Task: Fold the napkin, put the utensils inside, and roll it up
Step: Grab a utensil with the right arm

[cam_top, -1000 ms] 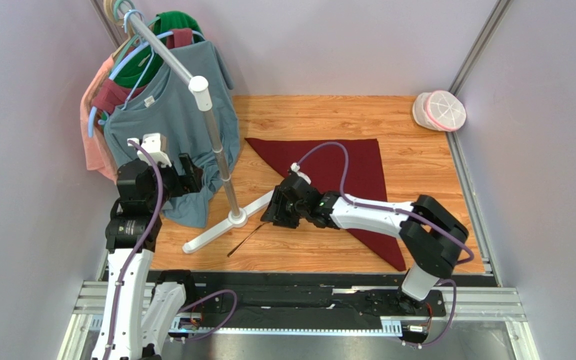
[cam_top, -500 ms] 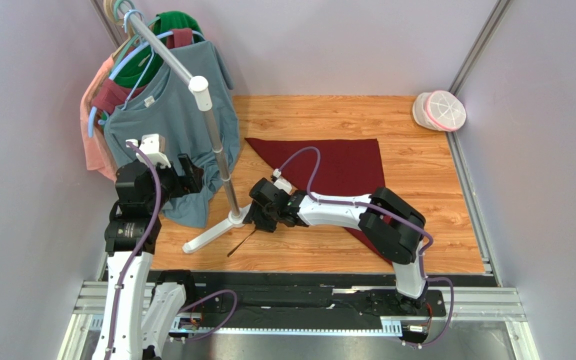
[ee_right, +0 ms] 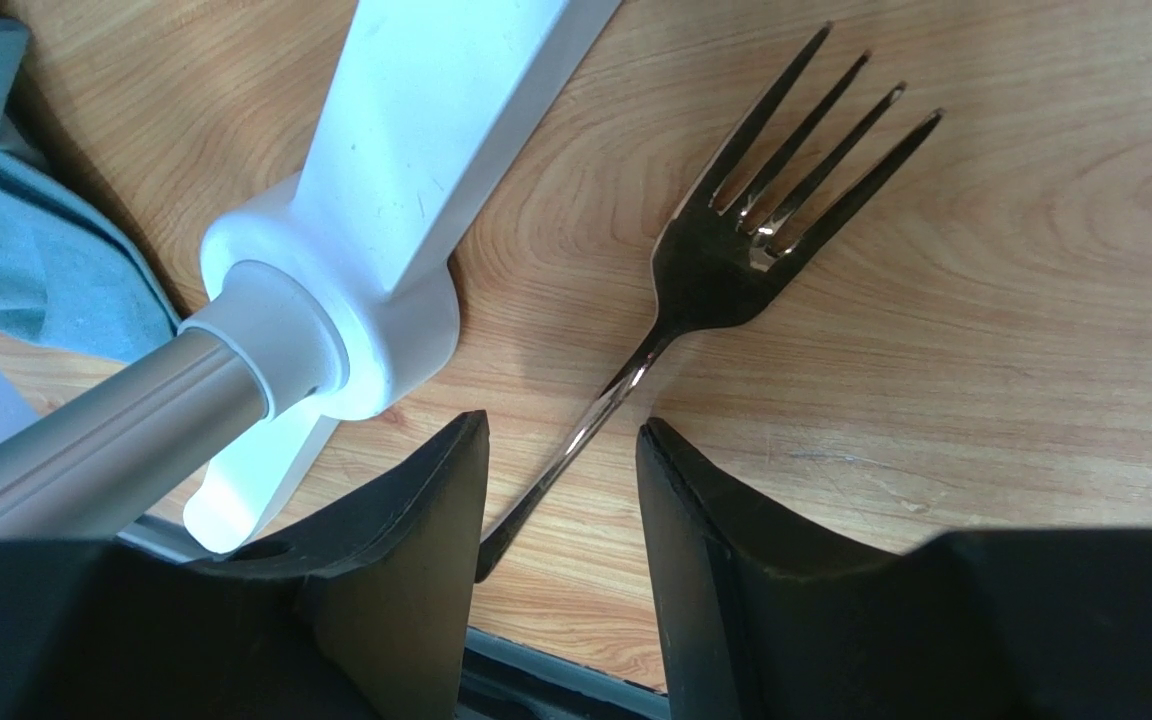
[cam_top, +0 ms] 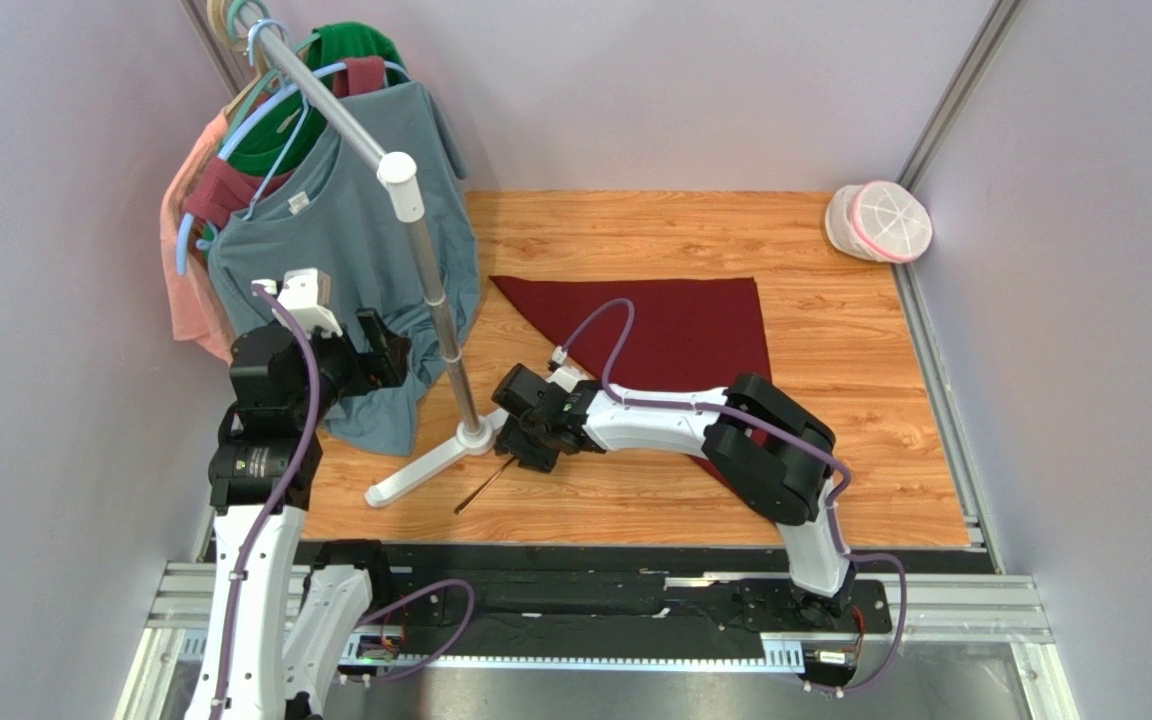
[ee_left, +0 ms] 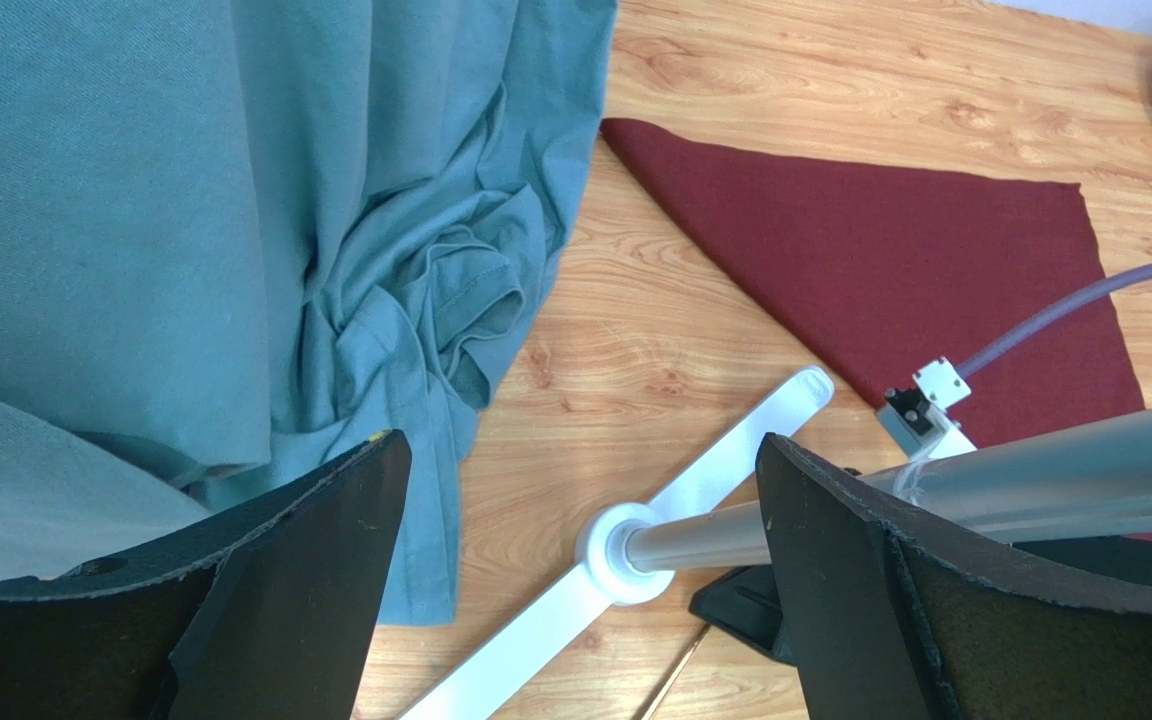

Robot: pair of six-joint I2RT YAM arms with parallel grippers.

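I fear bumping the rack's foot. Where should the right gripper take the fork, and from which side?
Probably the thin handle of the fork, just behind the head, from straight above. It lies flat on the table, so only its narrow sides can be pinched. The right gripper has its open jaws astride it, the rack foot near one.

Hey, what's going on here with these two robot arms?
The right pincer is down over the fork, its open jaws on either side of the handle, not yet closed on it. The fork lies on the wooden table beside the white rack base, off the dark red napkin, which lies flat, folded into a triangle. The left pincer hangs open near the teal shirt, holding nothing.
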